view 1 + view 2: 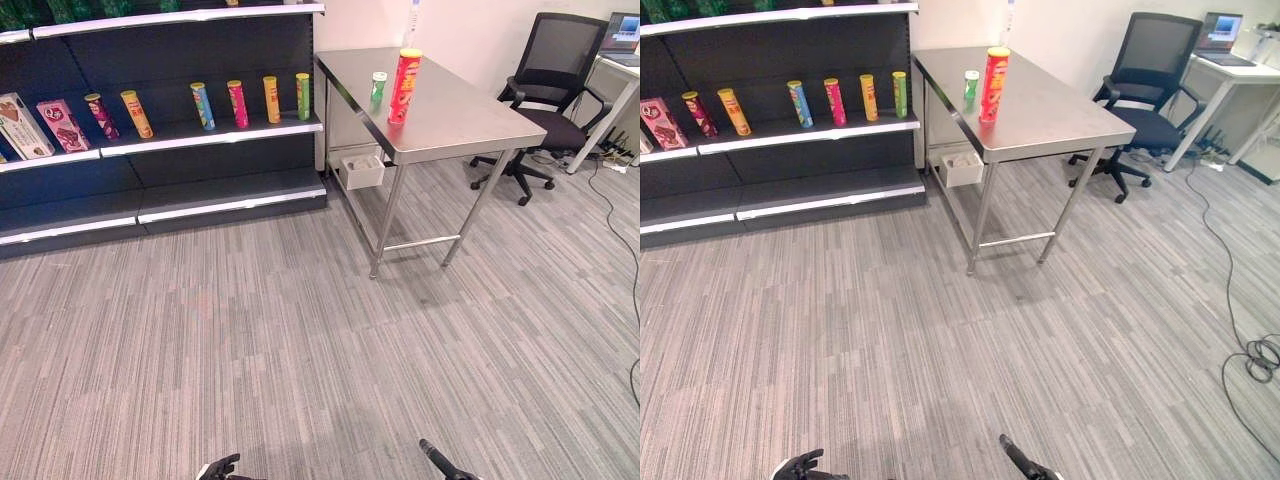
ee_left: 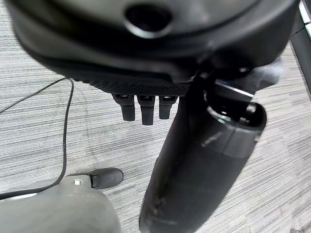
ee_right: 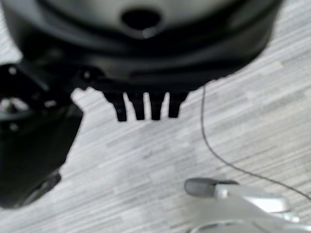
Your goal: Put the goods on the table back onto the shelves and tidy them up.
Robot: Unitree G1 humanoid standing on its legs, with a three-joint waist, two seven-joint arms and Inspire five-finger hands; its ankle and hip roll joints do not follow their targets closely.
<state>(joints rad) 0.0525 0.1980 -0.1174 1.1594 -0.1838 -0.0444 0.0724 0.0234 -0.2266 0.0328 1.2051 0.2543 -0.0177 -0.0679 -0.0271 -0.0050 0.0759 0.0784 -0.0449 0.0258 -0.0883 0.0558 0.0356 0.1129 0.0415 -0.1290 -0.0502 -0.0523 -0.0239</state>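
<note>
Grey carpet fills the head views, where a tall red can (image 1: 404, 85) and a small green can (image 1: 378, 86) stand upright on the steel table (image 1: 470, 122) at upper right, while each wrist view shows the left hand (image 2: 146, 109) and right hand (image 3: 146, 107) with straight, empty fingers.

No print on the cans (image 1: 236, 103) or boxes (image 1: 22, 126) is readable.
</note>
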